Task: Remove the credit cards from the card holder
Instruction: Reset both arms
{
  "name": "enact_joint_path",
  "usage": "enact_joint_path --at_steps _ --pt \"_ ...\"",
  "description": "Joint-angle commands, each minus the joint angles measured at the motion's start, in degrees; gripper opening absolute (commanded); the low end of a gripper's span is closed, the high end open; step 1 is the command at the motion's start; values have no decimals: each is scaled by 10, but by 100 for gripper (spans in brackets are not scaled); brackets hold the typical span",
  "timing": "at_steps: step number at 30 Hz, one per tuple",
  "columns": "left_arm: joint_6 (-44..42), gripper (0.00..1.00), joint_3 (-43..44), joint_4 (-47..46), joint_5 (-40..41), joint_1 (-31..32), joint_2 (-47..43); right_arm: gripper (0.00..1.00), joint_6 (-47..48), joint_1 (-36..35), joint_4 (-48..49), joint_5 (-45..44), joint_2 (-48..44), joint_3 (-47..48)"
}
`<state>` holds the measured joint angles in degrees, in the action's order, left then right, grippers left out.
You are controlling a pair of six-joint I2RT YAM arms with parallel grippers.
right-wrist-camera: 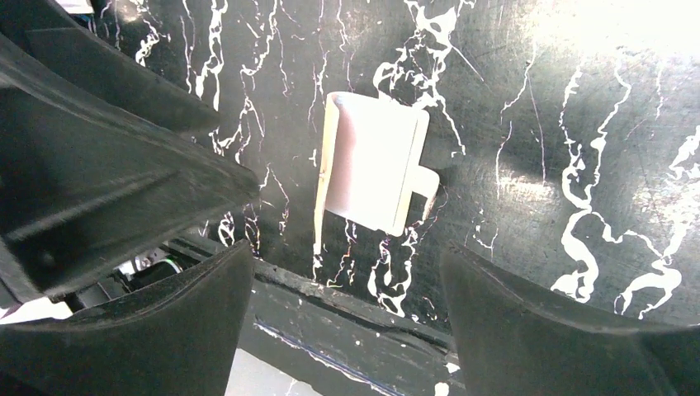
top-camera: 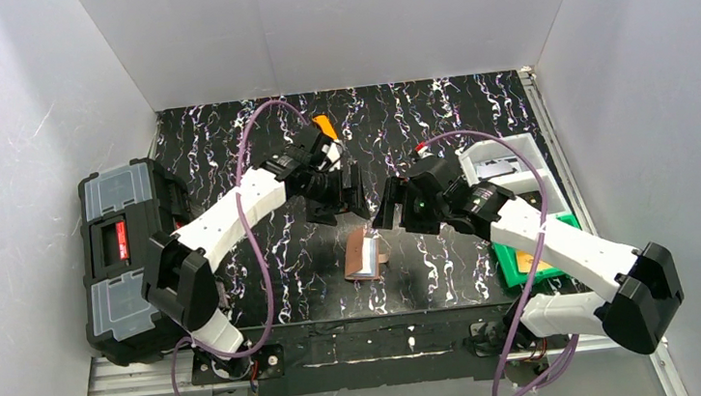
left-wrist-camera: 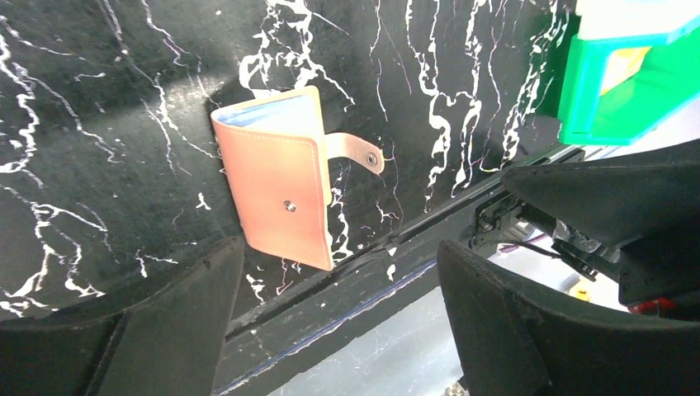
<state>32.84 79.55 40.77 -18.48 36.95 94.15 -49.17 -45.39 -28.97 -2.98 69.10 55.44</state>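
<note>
The black toolbox [top-camera: 125, 259] sits at 9 o'clock, out of the way. The left gripper [top-camera: 345, 198] hangs at 11 o'clock of the card holder [top-camera: 363, 255], fingers wide and empty. The holder lies flat on the table [top-camera: 456, 120], strap [left-wrist-camera: 355, 150] undone, credit cards [left-wrist-camera: 262, 110] inside, one blue edge peeking out. The right gripper [top-camera: 391, 209] hangs at 1 o'clock, fingers wide too. Both have drawn back from it.

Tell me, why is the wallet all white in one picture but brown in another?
Right wrist view: the camera looks into the open wallet, at its pale inside, and the table is bleached at the top right. Left wrist view: the wallet's outside faces the camera, so its brown colour, snap and tab show sharply. Top view: even light, but the wallet is small there.
</note>
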Motion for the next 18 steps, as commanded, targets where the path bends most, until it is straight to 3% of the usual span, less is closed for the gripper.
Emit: enact_joint_path --at_steps 1,4,11,18 --pt "-27 96 10 25 13 -20 -68 92 7 4 7 -23 -35 24" --pt "-41 98 21 33 38 -29 -100 98 11 6 4 -37 -52 31" --pt "-67 98 73 92 106 -35 -117 98 23 10 -4 -63 -80 49" --pt "-71 98 50 71 113 -38 -152 98 28 10 -11 -75 -92 57"
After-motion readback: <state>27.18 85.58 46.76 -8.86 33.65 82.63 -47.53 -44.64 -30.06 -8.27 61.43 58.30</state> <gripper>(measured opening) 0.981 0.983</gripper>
